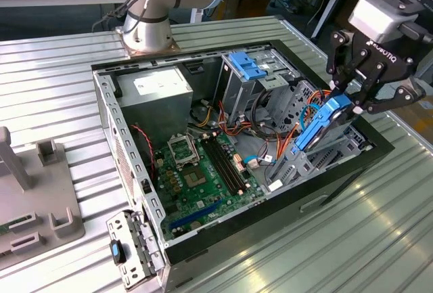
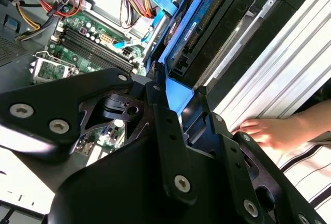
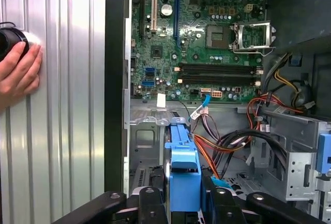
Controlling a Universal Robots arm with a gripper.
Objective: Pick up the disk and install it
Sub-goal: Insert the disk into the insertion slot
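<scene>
Nearest my wrist cameras, the gripper is pinching the disk, with a black finger pressed against each side of its blue carrier. In the exterior view I have it by its upper end, and it hangs tilted over the exterior view's right side of the case. Its lower end reaches down among the grey drive cage; I cannot tell whether they touch. Just past the disk, orange and black cables loop across the bay. Beyond them the motherboard lies flat on the case floor. Outside the case wall, a person's hand rests on the ribbed table. Farther back in the exterior view stand the raised blue flap, the power supply and the arm base.
</scene>
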